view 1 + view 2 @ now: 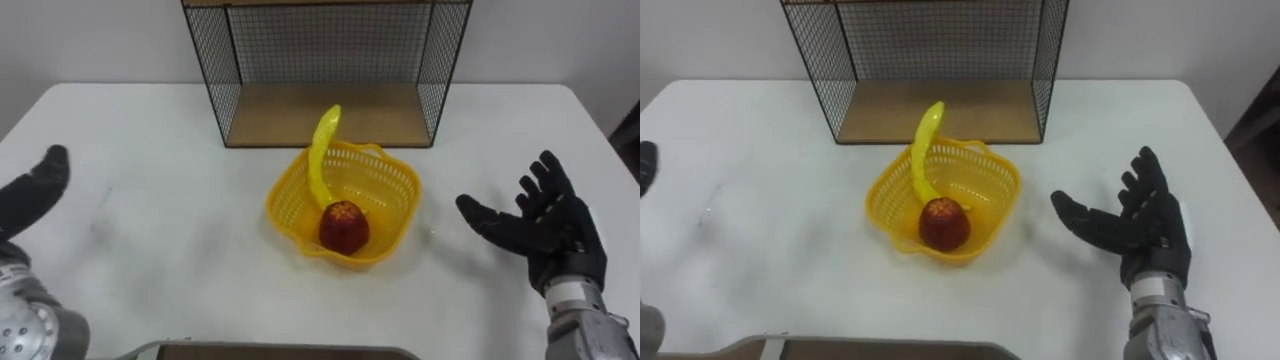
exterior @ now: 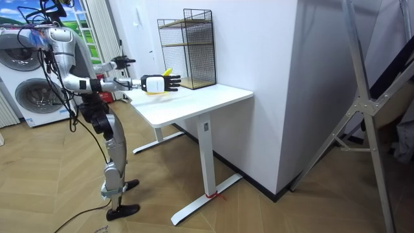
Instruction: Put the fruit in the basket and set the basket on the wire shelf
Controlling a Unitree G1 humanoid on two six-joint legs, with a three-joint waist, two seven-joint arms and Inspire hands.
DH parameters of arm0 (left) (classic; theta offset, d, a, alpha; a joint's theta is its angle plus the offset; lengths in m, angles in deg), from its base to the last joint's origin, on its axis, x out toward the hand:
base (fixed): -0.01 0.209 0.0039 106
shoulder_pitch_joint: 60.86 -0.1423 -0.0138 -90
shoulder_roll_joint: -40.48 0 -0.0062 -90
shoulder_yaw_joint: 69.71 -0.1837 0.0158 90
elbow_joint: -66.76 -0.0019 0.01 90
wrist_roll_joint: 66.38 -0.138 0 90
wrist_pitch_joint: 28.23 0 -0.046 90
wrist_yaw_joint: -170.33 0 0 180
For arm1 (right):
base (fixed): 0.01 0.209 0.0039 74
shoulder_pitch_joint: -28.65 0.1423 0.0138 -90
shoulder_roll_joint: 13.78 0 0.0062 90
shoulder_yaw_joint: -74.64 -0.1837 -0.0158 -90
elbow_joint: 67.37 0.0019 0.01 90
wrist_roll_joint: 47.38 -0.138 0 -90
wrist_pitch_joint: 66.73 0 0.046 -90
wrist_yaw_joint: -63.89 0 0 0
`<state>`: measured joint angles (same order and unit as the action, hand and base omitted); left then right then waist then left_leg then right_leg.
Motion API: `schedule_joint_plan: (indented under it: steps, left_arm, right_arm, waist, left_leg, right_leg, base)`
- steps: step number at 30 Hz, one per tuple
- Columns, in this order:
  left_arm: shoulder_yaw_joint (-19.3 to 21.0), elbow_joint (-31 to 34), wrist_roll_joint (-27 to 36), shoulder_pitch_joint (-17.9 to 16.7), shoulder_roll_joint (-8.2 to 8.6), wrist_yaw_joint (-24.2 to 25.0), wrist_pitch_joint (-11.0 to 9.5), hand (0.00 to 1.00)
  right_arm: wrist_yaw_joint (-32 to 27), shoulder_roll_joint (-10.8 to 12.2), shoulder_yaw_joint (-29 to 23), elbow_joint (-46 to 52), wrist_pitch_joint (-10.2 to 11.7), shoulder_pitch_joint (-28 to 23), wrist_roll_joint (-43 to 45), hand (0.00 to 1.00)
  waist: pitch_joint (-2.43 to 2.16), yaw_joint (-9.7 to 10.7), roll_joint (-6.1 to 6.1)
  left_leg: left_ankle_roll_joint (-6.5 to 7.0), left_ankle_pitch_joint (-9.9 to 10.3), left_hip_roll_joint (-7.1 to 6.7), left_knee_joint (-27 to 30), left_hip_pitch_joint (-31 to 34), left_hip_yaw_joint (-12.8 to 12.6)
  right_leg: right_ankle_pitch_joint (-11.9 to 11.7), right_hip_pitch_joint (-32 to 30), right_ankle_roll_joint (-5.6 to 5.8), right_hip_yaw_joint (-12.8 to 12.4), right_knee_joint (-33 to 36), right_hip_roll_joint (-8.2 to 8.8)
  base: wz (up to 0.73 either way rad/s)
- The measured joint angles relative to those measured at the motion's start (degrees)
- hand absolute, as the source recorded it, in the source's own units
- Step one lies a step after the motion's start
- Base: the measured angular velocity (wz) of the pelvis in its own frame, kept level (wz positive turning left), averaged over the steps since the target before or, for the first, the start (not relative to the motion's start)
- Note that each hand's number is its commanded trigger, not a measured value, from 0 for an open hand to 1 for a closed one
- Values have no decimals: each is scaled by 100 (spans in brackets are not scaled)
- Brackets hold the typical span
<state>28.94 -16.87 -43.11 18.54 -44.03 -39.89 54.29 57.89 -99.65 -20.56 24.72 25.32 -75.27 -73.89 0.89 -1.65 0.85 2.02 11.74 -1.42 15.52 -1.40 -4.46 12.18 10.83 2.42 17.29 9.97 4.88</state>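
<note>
- Fruit step judged done: in the basket (image 1: 398,190), a red apple (image 1: 344,226) at the near side of its floor and a banana (image 1: 321,150) leaning up over the far-left rim
- Basket around the middle of the table (image 1: 150,230), just in front of the wire shelf (image 1: 325,115), which stands at the far edge; not yet on the shelf
- Left to do, by this reading: taking hold of the basket, lifting it and setting it on the shelf's wooden board
- Right hand (image 1: 535,225) toward the table's right edge, fingers spread wide, palm turned to the basket, holding nothing and apart from it
- Left hand (image 1: 35,185) near the left edge, fingers straight, empty, well apart from the basket
- Basket: yellow plastic lattice with flared walls and a wavy rim, probably light and slightly springy
- Apple: round and glossy, deep red with a paler patch on top
- Banana: smooth, slim and curved, pale yellow
- Shelf: thin black wire mesh at the sides and back, open at the front, flat brown board as its floor
- Table: smooth white top with rounded corners
</note>
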Motion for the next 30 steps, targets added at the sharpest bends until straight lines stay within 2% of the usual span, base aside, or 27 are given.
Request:
schedule_joint_plan:
  steps: [4, 8, 12, 15, 17, 22, 28, 30]
  left_arm:
    - [-387, -68, 361, 18, 100, 580, 0, 0]
    - [-724, -93, 362, 16, 120, 1118, 0, 0]
    - [-924, -213, 490, 17, 185, 1631, 0, 0]
    - [-1059, -402, 534, 18, 217, 1934, -3, 0]
    - [-1208, -683, 531, 17, 216, 2132, -2, 0]
    - [-1457, -1044, 530, 18, 217, 2357, 3, 0]
    - [-1457, -1054, 520, 38, 249, 2467, 2, 0]
    - [-1457, -1056, 518, 83, 292, 2482, 2, 0]
  right_arm:
    - [143, 121, 188, -3, 4, 38, 28, 0]
    - [466, 121, 552, -234, 49, 135, 119, 0]
    - [666, 125, 632, -270, 49, 153, 96, 0]
    - [729, 152, 643, -270, 55, 166, 48, 0]
    - [754, 242, 730, -399, 185, 208, 48, 0]
    - [765, 334, 902, -854, 216, 261, 48, 0]
    - [835, 336, 988, -998, 231, 285, -136, 0]
    - [878, 337, 989, -998, 235, 289, -238, 0]
  waist:
    - [-2, 27, -2]
    - [4, 117, -28]
    - [-1, 154, -28]
    - [-30, 143, -65]
    - [-36, 151, -72]
    - [-37, 262, -74]
    - [-5, 283, -2]
    - [-9, 298, 14]
  left_leg:
    - [7, 8, 21, -7, -51, -104]
    - [5, 9, 63, -22, -87, -152]
    - [6, 9, 71, -28, -118, -173]
    - [5, 7, 75, -53, -139, -251]
    - [5, 8, 114, -86, -148, -317]
    - [11, 12, 137, -68, -127, -344]
    - [10, 12, 184, -81, -110, -476]
    - [10, 12, 183, -78, -110, -475]
  right_leg:
    - [-8, 1, 4, -82, -8, 0]
    - [-9, -1, 2, -142, 7, -8]
    - [-12, -15, -3, -168, 25, -6]
    - [-14, -72, -5, -271, 81, -15]
    - [-25, -81, -17, -298, 82, -17]
    - [-64, -129, -18, -313, 82, -19]
    - [-95, -191, -36, -458, 94, -57]
    - [-96, -214, -38, -459, 94, -60]
  base:
    - [-11]
    - [-6]
    - [-4]
    - [-15]
    - [-16]
    - [-4]
    - [-11]
    - [0]
